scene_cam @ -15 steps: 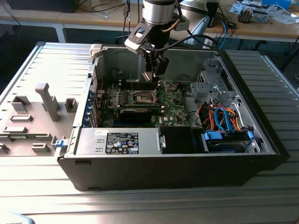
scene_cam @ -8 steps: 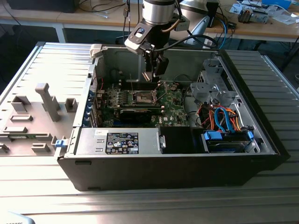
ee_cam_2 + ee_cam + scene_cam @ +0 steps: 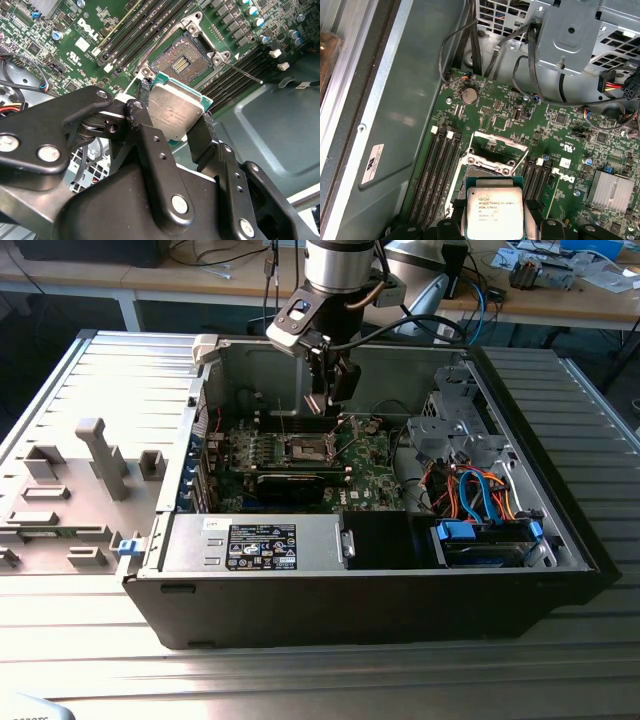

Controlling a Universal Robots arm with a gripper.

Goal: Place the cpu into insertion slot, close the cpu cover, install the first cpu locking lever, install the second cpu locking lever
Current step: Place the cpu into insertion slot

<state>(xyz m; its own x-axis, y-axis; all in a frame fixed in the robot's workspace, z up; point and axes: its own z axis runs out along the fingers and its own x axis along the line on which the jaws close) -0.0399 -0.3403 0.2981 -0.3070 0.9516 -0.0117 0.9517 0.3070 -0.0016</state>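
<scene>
A robot arm's black claw (image 3: 333,390) reaches down into an open computer case (image 3: 350,610) that lies on a ribbed metal surface (image 3: 300,680). The claw is closed on a small square chip (image 3: 175,112), with its fingers (image 3: 200,137) pressing on two opposite edges. In both wrist views the chip's silvery top faces the camera. In the second wrist view the claw's own black links hide the chip's near corner. In the first wrist view the chip (image 3: 495,210) is cut off at the picture's edge. In the exterior view the claw's tips are dark and hard to make out. The chip is held in the air, clear of the green circuit board (image 3: 545,135). The square slot (image 3: 180,62) lies uncovered just below and beyond the claw's tips, with a dark centre and a silver rim. A thin metal lever (image 3: 242,74) sticks out from one corner of the slot, to the side of the claw. Long black memory sockets (image 3: 442,170) run along the board on both sides of the claw. Farther beyond the claw, dark cables (image 3: 540,75) hang in front of a grey metal cage (image 3: 570,35), and some of their ends show.
</scene>
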